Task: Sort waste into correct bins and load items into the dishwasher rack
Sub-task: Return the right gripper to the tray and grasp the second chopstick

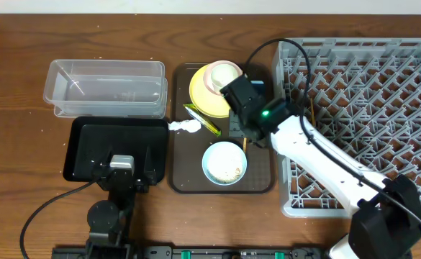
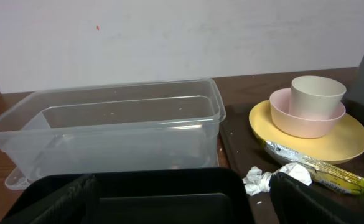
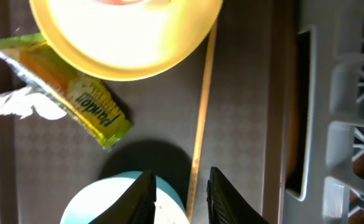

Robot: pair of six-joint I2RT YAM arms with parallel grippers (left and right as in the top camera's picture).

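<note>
My right gripper [image 1: 239, 133] [image 3: 182, 193] hovers open over the brown tray, its jaws straddling a wooden chopstick [image 3: 201, 106] beside the light blue bowl [image 1: 224, 162] that holds rice scraps [image 1: 230, 173]. Above them sits the yellow plate [image 1: 198, 95] carrying the pink cup [image 2: 306, 118] with the small white cup [image 2: 317, 94] inside. The green-and-yellow wrapper [image 3: 76, 93] lies half under the plate's edge, with the white tissue [image 1: 185, 127] to its left. My left gripper [image 2: 185, 205] stands wide open over the black tray bin [image 1: 88, 147], holding nothing. The clear tub [image 1: 106, 86] lies behind it.
The grey dishwasher rack [image 1: 383, 86] fills the right side, its wall right next to the dark brown serving tray [image 1: 257, 176]. My right arm reaches across the rack's near left corner. Bare wooden table [image 1: 16, 144] surrounds the bins.
</note>
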